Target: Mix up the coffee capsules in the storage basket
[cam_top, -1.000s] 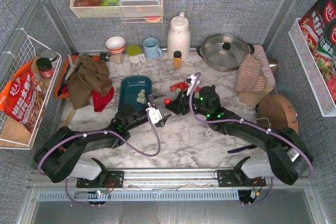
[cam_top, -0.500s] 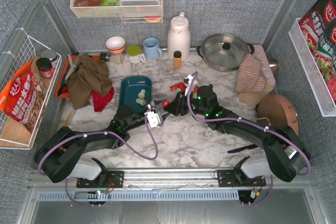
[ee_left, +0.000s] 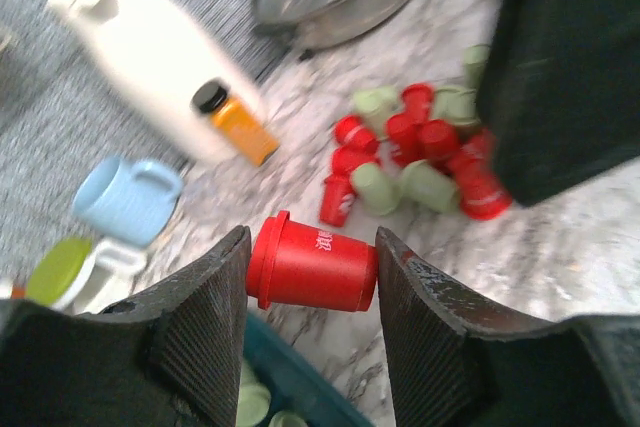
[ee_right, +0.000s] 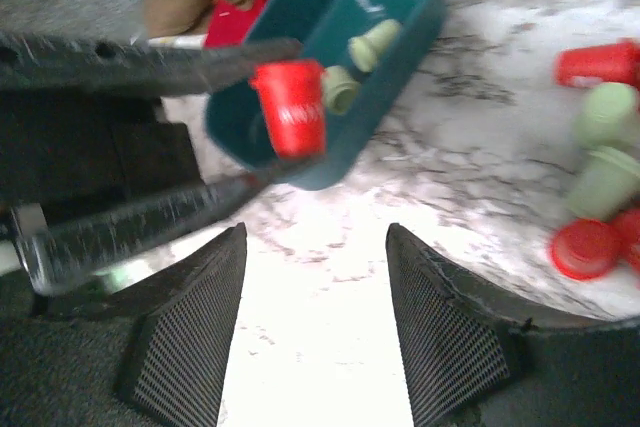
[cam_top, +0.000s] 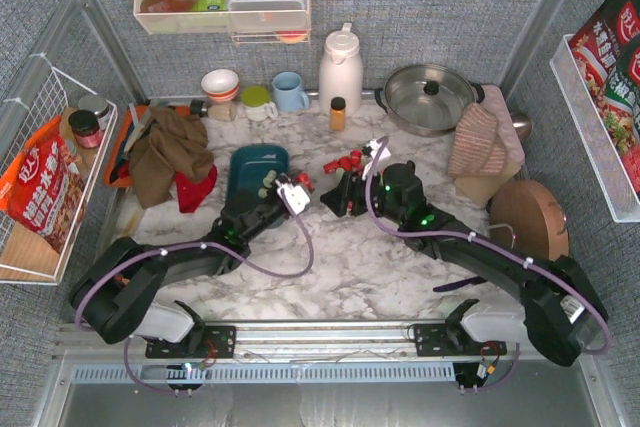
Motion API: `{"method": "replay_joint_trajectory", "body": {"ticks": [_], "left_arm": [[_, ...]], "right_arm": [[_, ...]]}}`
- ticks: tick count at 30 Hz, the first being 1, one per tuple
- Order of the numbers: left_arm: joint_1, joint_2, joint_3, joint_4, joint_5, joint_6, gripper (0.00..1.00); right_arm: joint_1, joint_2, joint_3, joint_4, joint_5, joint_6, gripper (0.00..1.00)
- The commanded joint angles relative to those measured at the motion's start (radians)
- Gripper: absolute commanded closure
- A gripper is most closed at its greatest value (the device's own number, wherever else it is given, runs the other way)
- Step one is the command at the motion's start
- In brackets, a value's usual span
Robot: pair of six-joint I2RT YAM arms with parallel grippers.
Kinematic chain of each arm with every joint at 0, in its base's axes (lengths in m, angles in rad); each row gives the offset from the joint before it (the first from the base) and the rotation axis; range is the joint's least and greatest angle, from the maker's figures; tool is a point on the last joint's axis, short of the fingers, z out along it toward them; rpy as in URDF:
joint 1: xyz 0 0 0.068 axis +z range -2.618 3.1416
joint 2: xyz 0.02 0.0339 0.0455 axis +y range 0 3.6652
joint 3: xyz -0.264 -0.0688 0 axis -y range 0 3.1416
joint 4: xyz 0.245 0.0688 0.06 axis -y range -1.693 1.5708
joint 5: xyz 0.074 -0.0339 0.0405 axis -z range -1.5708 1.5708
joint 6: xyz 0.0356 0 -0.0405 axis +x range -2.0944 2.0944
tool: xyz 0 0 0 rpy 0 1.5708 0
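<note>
Marble tabletop (cam_top: 330, 257) | storage basket (cam_top: 250, 160) left of centre, mint capsules (cam_top: 268, 183) inside | left gripper (cam_top: 298, 187) clamped on red capsule (ee_left: 312, 269) at basket's right edge | loose coffee capsules (cam_top: 345, 162) heaped just right | right gripper (ee_right: 315, 247) spread, empty.

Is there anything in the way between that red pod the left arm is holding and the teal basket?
Nothing visible. The red capsule, pinched in the left jaws, hangs at the storage basket's corner rim. Inside lie only a few green capsules, with bare floor beside them.
</note>
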Motion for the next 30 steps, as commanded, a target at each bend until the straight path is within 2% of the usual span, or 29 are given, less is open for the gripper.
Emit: {"method": "replay_joint_trajectory", "body": {"ticks": [1,4,6,10,14,17,25,30], "left_arm": [[0.049,0.037,0.060,-0.081,-0.211,-0.133,0.56],[0.110,0.074,0.119,-0.172,-0.258,-0.238,0.56],[0.152,0.100,0.156,-0.234,-0.283,-0.305,0.56],[0.241,0.153,0.213,-0.319,-0.274,-0.421,0.55],[0.292,0.196,0.248,-0.362,-0.254,-0.467,0.52],[0.320,0.217,0.257,-0.373,-0.270,-0.492,0.44],[0.351,0.214,0.279,-0.387,-0.247,-0.544,0.02],[0.351,0.185,0.257,-0.333,-0.223,-0.542,0.01]], "right_arm": [[-0.002,-0.033,0.012,-0.168,0.288,-0.059,0.38],[-0.002,0.035,0.091,-0.371,0.473,-0.073,0.38],[-0.002,0.106,0.143,-0.449,0.562,-0.084,0.38],[-0.001,0.231,0.215,-0.501,0.580,-0.097,0.37],[0.000,0.309,0.245,-0.500,0.558,-0.102,0.37],[0.000,0.337,0.248,-0.476,0.548,-0.112,0.37],[-0.001,0.398,0.264,-0.427,0.531,-0.143,0.38],[-0.003,0.416,0.279,-0.421,0.530,-0.157,0.41]]}}
